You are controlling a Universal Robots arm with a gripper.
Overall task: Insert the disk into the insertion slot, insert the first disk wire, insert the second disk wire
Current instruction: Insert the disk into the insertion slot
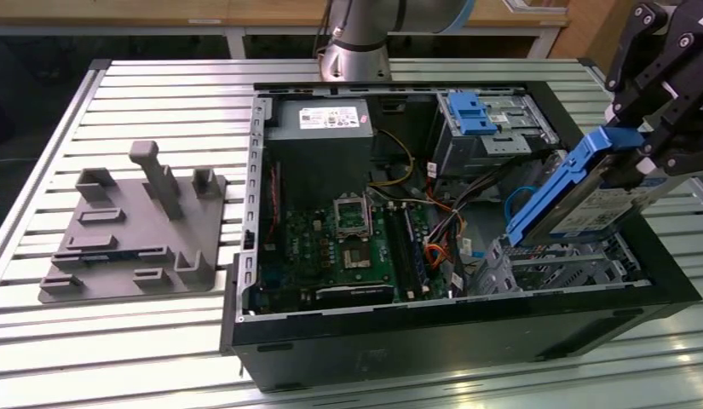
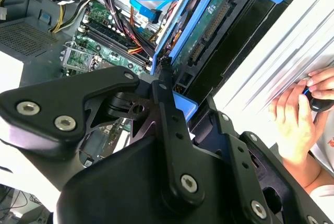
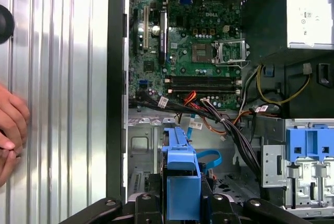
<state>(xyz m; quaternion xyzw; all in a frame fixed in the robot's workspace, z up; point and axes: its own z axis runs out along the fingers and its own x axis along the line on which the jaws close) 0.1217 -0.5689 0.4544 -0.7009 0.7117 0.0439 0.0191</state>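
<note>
My gripper (image 1: pixel 643 158) is shut on the upper end of the disk (image 1: pixel 590 209), a silver drive in a bright blue carrier. The disk hangs tilted, its lower end just above the insertion slot (image 1: pixel 561 266), the perforated silver cage in the open case's corner at the exterior view's right. The second wrist view shows the disk's (image 2: pixel 206 28) green circuit side between the black fingers (image 2: pixel 166 104). In the first wrist view the blue carrier (image 3: pixel 180 174) sits over the slot (image 3: pixel 142 148). A blue flat cable (image 3: pixel 210 158) and a black wire bundle (image 3: pixel 235 135) lie loose beside the slot.
A taller grey cage with a blue clip (image 1: pixel 470 112) stands behind the slot. The motherboard (image 1: pixel 351 247) and power supply (image 1: pixel 323 119) fill the rest of the case. A grey fixture plate (image 1: pixel 135 230) lies on the slatted table. A person's hand (image 2: pixel 295 119) rests beside the case.
</note>
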